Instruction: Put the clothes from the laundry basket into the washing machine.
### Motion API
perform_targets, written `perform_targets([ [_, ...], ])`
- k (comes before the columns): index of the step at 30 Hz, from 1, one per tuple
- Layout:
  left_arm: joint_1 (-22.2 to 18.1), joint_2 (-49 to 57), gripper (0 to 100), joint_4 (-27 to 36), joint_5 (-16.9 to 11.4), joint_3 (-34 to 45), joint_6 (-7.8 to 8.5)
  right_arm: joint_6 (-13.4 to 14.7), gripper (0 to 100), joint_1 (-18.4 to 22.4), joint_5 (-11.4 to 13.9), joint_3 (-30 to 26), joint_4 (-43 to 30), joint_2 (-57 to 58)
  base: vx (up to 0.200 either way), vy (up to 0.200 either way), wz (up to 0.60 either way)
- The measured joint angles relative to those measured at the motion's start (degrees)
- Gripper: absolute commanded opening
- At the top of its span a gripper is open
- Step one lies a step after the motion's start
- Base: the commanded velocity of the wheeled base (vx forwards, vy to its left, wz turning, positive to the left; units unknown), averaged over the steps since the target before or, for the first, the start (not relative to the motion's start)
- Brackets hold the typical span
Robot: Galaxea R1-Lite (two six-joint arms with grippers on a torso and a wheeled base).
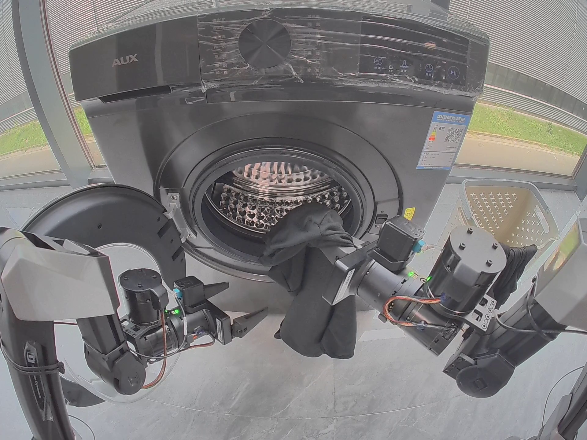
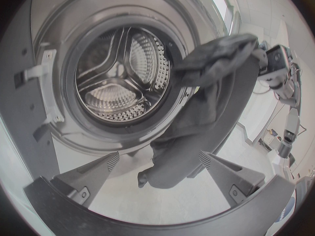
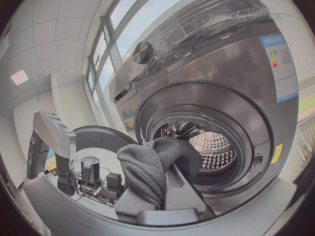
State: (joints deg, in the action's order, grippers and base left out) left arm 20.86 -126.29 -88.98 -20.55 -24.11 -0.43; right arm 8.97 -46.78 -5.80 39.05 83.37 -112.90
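Black garment (image 1: 318, 300) clamped in fingers of right gripper (image 3: 162, 194), hung in front of washing machine (image 1: 379, 154) mouth | left gripper (image 1: 239, 305) fingers held apart, low beside swung-open door (image 1: 104, 215) | laundry basket (image 1: 507, 209) stood at machine's right

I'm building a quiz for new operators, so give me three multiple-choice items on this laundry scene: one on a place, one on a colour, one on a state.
1. Where does the laundry basket stand?
A. beside the washing machine, on the robot's right
B. on top of it
C. behind the robot

2. What colour is the garment in the right hand?
A. white
B. red
C. black

3. How is the left hand?
A. shut on a sock
B. open and empty
C. shut and empty

Answers:
1 A, the basket sits by the machine's right side.
2 C, the cloth looks black in the head view.
3 B, its fingers are spread with nothing gripped.
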Motion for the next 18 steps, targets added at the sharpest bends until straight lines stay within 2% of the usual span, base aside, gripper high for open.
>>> perform_targets([
  [6,0.0,-3.8,100,0.0,0.3,-1.7,0.38,1.0,0,-0.9,0.0,-0.9,0.0,2.1,0.0,0.0,0.0],
  [18,1.7,-9.2,100,0.0,0.8,-7.4,1.21,2.1,0,-5.6,0.0,-5.4,0.5,6.5,0.0,0.0,0.0],
])
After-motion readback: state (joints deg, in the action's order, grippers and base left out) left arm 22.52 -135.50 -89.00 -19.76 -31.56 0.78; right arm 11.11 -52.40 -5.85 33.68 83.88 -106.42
